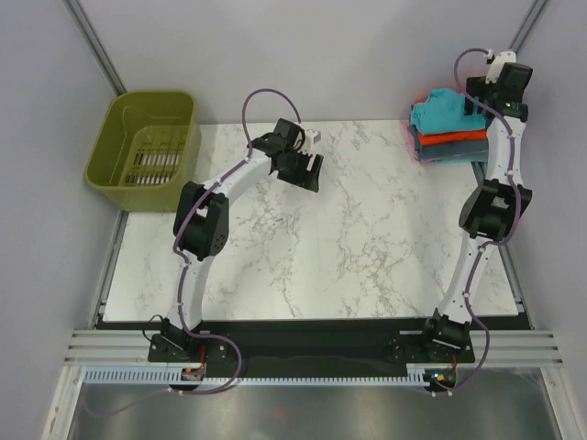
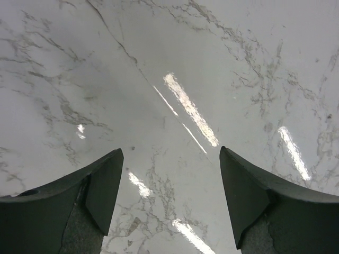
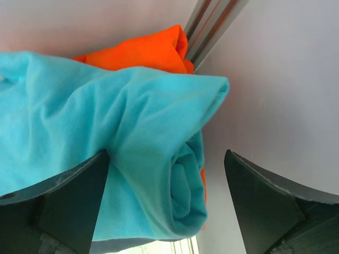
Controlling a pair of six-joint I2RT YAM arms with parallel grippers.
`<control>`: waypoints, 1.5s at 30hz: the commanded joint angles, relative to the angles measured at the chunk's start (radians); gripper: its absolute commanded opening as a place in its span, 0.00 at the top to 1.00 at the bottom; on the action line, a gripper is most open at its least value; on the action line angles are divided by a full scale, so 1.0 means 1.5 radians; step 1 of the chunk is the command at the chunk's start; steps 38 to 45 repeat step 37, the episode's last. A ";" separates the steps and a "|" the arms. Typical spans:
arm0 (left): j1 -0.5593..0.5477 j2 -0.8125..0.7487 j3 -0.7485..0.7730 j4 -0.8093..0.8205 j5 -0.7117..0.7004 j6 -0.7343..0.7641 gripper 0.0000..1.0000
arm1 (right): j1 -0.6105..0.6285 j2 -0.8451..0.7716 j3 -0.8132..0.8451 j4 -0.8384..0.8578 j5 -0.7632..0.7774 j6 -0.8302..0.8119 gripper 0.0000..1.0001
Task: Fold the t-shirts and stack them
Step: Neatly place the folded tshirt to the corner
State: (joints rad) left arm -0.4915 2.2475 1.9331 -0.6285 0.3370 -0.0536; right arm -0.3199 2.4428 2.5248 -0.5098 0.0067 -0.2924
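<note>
The shirts lay in one stack at the far right corner of the marble surface (image 1: pixel 367 238): the teal shirt (image 1: pixel 438 108) on top, loosely rolled and bunched, the orange shirt (image 1: pixel 449 139) under it, and the grey-blue shirt (image 1: pixel 456 153) under that, showing as a broad band. The right hand (image 1: pixel 477 103) hung over the right side of the stack with its fingers spread wide. In the right wrist view that hand (image 3: pixel 167 156) had the rolled end of the teal shirt (image 3: pixel 132 143) between its fingers; the left finger (image 3: pixel 69 201) lay against the cloth and the right finger stood apart from it, so nothing was clamped. A strip of the orange shirt (image 3: pixel 143 53) showed behind the teal one. The left hand (image 1: pixel 307 170) was over the far middle of the surface, well apart from the stack; in its own view the left hand (image 2: pixel 172 153) was wide open over bare marble. An olive basket (image 1: pixel 147 147) stood off the far left corner
</note>
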 commanded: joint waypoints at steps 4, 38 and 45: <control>-0.025 -0.075 0.135 0.069 -0.300 0.134 0.18 | 0.030 -0.168 -0.020 0.093 0.075 0.045 0.02; 0.055 -0.514 -0.299 0.142 -0.093 -0.013 0.04 | 0.319 -0.720 -0.829 0.034 0.069 0.272 0.02; 0.055 -0.514 -0.299 0.142 -0.093 -0.013 0.04 | 0.319 -0.720 -0.829 0.034 0.069 0.272 0.02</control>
